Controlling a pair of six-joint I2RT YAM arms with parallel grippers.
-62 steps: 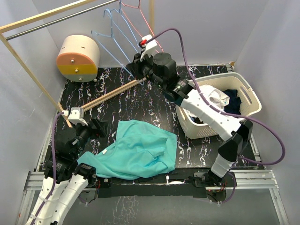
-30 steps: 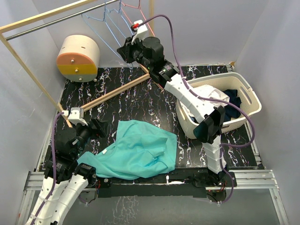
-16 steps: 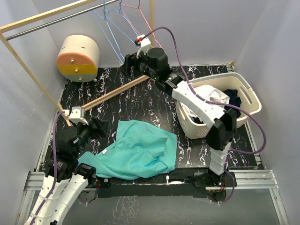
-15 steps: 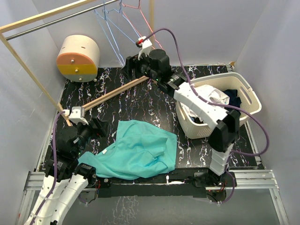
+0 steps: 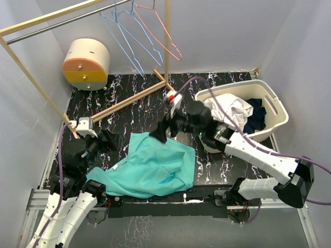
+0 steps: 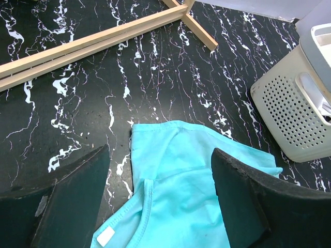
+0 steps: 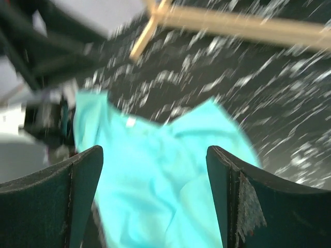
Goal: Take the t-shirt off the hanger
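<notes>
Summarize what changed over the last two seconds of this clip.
The right gripper let go of the blue hanger, which now hangs on the rail. It opened and swung down toward the near side, and is now over the far edge of the teal t-shirt. Unchanged: the t-shirt lying on the table, the left gripper open beside it, and the laundry basket.

White walls (image 5: 232, 31) enclose a black, white-veined counter (image 5: 145, 116); a wooden rack (image 5: 167, 41) stands at the back.
</notes>
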